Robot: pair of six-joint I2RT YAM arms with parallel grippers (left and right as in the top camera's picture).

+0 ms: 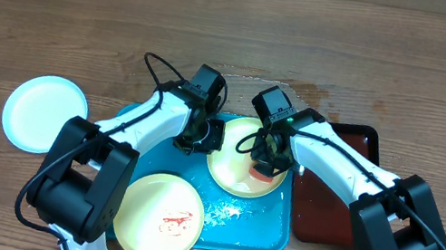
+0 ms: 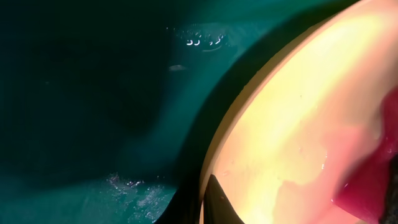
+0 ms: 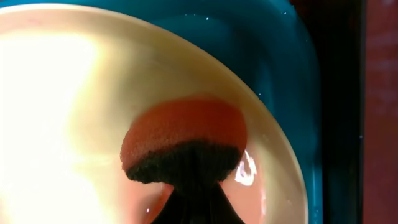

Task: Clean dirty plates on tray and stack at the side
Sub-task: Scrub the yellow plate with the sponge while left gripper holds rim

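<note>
The blue tray [image 1: 268, 232] lies on the wooden table [image 1: 398, 73] between the two arms. On the tray's far right part sits a yellow plate [image 1: 228, 174], wet and tinged pink. The left gripper [image 1: 200, 137] is clenched on this plate's left rim; in the left wrist view one dark finger [image 2: 214, 205] lies against the rim. The right gripper [image 1: 266, 168] is over the plate's right half, its jaws pinched on a red sponge [image 3: 186, 134] that presses on the plate. A second yellow plate [image 1: 145, 203] with a red smear [image 1: 176, 223] overhangs the tray's near left corner. A white plate [image 1: 45, 114] rests on the table left of the tray. A dark red tray [image 1: 327, 212] lies just right of the blue one.
</note>
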